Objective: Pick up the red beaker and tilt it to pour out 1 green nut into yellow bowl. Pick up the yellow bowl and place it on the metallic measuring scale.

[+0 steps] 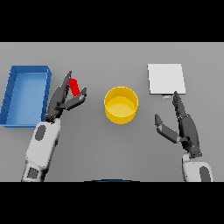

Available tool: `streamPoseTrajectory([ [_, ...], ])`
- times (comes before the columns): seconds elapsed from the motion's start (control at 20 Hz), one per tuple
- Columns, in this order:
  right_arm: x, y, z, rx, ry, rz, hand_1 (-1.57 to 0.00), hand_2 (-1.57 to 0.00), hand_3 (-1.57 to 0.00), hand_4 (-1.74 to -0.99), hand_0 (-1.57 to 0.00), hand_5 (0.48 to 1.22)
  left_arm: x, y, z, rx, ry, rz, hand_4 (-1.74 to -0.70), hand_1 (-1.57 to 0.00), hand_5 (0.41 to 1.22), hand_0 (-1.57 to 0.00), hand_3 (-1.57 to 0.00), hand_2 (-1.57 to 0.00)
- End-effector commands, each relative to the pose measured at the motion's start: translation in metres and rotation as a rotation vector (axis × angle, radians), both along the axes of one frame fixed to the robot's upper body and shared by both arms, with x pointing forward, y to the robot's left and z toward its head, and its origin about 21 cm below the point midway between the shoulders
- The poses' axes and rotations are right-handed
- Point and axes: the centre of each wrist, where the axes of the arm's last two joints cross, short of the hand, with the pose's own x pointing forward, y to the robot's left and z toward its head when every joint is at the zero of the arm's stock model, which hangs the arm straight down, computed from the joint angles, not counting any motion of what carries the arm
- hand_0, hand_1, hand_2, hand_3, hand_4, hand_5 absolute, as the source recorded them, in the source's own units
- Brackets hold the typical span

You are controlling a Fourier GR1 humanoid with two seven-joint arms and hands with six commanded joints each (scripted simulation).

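Note:
The red beaker (75, 87) stands left of centre, tilted a little, partly hidden by my left hand (62, 100). That hand's fingers reach up along the beaker's left side and its thumb lies on the right side, so the beaker is between them but not yet gripped. The yellow bowl (121, 105) sits in the middle of the grey table, its inside looking bare. No green nut shows. The metallic measuring scale (166, 78) is a pale square plate at the back right. My right hand (183, 124) hovers open in front of the scale, fingers straight and pointing at it, thumb spread toward the bowl.
A blue rectangular bin (25, 94) lies at the far left, right beside my left arm. The beaker and the bowl are about a hand's width apart.

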Motion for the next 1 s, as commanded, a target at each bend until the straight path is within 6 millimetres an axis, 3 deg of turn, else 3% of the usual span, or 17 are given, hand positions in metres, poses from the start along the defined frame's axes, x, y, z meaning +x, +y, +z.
streamPoseTrajectory([
  [0.0, -0.001, 0.001, 0.000, -0.003, -0.020, 0.006, 0.00, 0.00, 0.00, -1.333, 0.00, 0.687, 0.005, 0.001, 0.003, 0.002, -0.003, 0.003, -1.32, 0.00, 0.711, 0.00, 0.00, 0.00],
  [0.3, 0.002, 0.002, 0.005, -0.001, -0.019, -0.015, 0.00, 0.00, 0.00, -1.315, 0.00, 0.682, 0.022, -0.004, 0.004, 0.005, 0.005, -0.014, -1.32, 0.00, 0.710, 0.00, 0.00, 0.00],
  [0.5, -0.004, 0.001, 0.003, -0.003, -0.023, -0.013, 0.00, 0.00, 0.00, -1.295, 0.00, 0.683, 0.025, -0.010, -0.003, -0.024, -0.030, -0.028, -1.39, 0.00, 0.752, 0.00, 0.00, -0.03],
  [0.55, -0.001, -0.001, 0.003, -0.011, -0.018, -0.013, 0.00, 0.00, 0.00, -1.291, 0.00, 0.684, 0.028, -0.012, -0.003, -0.033, -0.028, -0.017, -1.42, -0.08, 0.770, -0.08, -0.08, -0.12],
  [0.6, 0.000, 0.000, 0.003, -0.009, -0.018, -0.012, 0.00, 0.00, 0.00, -1.289, 0.00, 0.684, 0.028, -0.016, -0.004, -0.053, -0.012, -0.004, -1.44, -0.28, 0.795, -0.25, -0.22, -0.31],
  [0.65, 0.002, -0.001, 0.006, -0.011, -0.032, -0.013, 0.00, 0.00, 0.00, -1.286, 0.00, 0.685, 0.031, -0.017, -0.002, -0.057, -0.008, 0.011, -1.44, -0.48, 0.881, -0.46, -0.49, -0.50],
  [0.75, 0.002, -0.001, 0.005, -0.011, -0.021, -0.010, 0.00, 0.00, 0.00, -1.283, 0.00, 0.683, 0.032, -0.022, -0.004, -0.014, -0.020, 0.045, -1.44, -0.87, 1.003, -0.86, -0.88, -0.89],
  [0.95, -0.001, 0.003, 0.003, -0.001, -0.037, 0.000, 0.00, 0.00, 0.00, -1.293, 0.00, 0.682, 0.032, -0.027, -0.010, -0.011, -0.077, 0.035, -1.45, -1.29, 1.132, -1.28, -1.29, -1.29],
])
